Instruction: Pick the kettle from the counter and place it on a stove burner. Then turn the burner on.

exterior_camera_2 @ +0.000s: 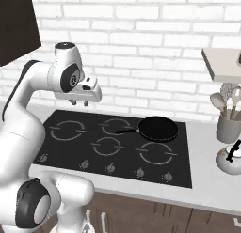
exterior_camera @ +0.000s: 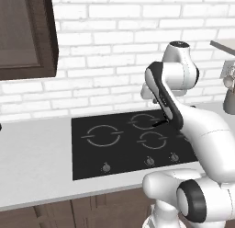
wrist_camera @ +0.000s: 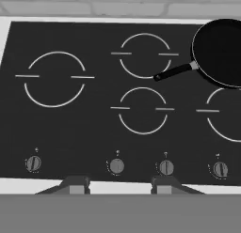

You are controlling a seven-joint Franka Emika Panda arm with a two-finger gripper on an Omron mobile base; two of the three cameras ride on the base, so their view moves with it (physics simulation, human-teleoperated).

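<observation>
Pale grey table (exterior_camera_2: 207, 190) carrying black cooktop glass (exterior_camera_2: 70, 147) with largest stove burner (exterior_camera_2: 67, 130) ring bare at left, black frying pan (exterior_camera_2: 157, 128) on back right ring, floral kettle (exterior_camera_2: 229, 158) far right beside utensil pot (exterior_camera_2: 228, 128), tool (exterior_camera_2: 79, 103) hovering above, jaws apart, empty.

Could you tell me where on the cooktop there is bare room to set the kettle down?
The largest stove burner at the left is bare, bordered by the counter and the two middle rings. The right rear is crowded: the frying pan sits there, its handle reaching over the rear middle ring.
</observation>
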